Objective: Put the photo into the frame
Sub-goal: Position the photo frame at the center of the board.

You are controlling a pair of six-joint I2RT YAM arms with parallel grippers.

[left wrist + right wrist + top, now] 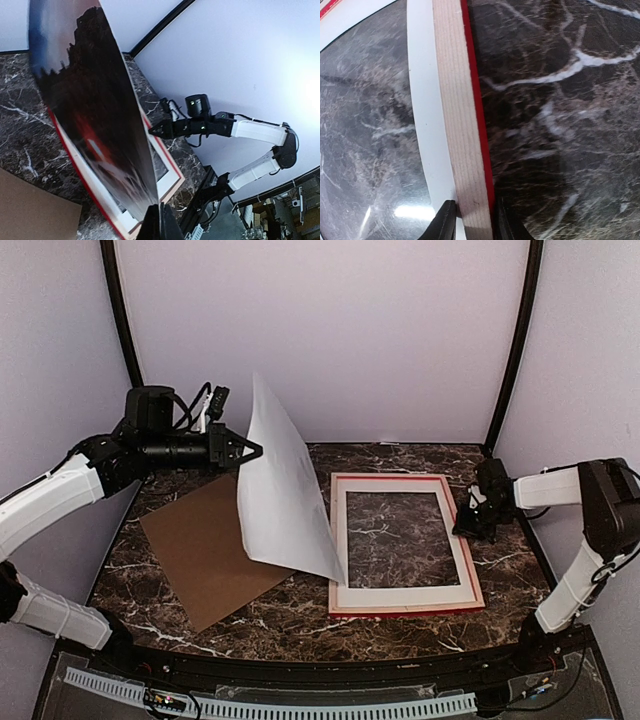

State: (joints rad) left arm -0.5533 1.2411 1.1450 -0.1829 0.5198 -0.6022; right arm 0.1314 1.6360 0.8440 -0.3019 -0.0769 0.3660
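The photo (285,490) stands tilted on edge over the table, its white back towards the top camera and its dark, red-glowing picture side (95,100) facing the frame. My left gripper (250,451) is shut on its upper left edge, and the closed fingertips (161,215) pinch it. The photo's lowest corner is down by the left rail of the frame (405,602). The frame lies flat, pale wood back up, red showing at its edges. My right gripper (468,525) sits at its right rail, and its fingers (474,220) straddle the wooden rail (462,125) without gripping it.
A brown backing board (205,545) lies flat at the left, partly under the photo. Inside the frame sit a white mat border (422,100) and a glossy clear sheet (370,150) over the marble. Purple walls close the table on three sides.
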